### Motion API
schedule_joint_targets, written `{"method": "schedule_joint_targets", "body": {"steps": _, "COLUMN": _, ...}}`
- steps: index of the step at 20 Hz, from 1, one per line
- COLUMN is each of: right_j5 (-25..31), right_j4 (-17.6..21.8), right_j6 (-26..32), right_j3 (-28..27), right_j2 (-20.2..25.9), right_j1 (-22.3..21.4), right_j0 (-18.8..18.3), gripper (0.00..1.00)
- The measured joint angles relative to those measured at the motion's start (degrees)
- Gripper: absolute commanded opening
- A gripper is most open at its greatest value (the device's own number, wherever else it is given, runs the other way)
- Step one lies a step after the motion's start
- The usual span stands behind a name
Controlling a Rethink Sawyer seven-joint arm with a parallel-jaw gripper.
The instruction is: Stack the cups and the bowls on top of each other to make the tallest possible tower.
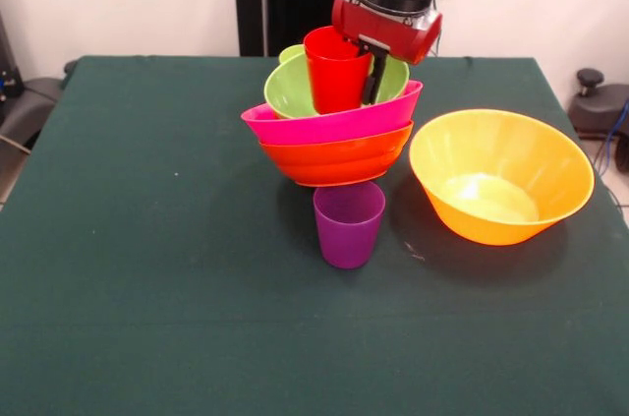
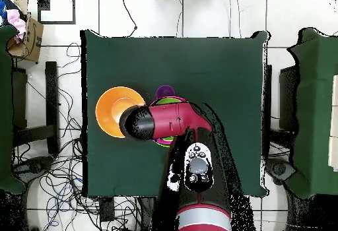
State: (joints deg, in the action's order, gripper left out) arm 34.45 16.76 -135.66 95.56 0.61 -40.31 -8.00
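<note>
Red cup [image 1: 335, 70] sits in the lime green bowl [image 1: 295, 93] at the top of the tower [image 1: 334, 131]. My gripper [image 1: 371, 77] is right at it. One dark finger [image 1: 374, 77] runs down the cup's outer wall on the side toward the orange bowl; I judge the mate is inside the cup, so the fingers look to be pinching its wall — the inner one I cannot see.

Tower, from the fingers downward: green bowl, pink bowl [image 1: 334, 121], red-orange bowl [image 1: 339, 158], and below them the purple cup [image 1: 348, 223] on the desk [image 1: 147, 239]. Whether the bowls actually rest on that cup or stand just behind it, I cannot tell from the front view. The large orange bowl [image 1: 501, 175] stands apart, off to the finger side of the stack.

Handling judgement: thin glossy plastic — light, stiff, slippery. A rim pinch is the sensible hold on a cup; bowls too wide to span, so take them by the rim as well. The stack leans, so a nudge could slide a layer off.

Hidden: a second green rim [image 1: 291, 52] peeks behind the cup. Overhead, the arm [image 2: 168, 121] covers nearly the whole tower.
</note>
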Motion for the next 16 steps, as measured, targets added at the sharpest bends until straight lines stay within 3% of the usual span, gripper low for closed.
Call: {"method": "schedule_joint_targets", "body": {"steps": 16, "right_j5": -4.1, "right_j4": 0.0, "right_j6": 0.0, "right_j3": 0.0, "right_j2": -0.4, "right_j1": 2.6, "right_j0": 0.7, "gripper": 0.0}}
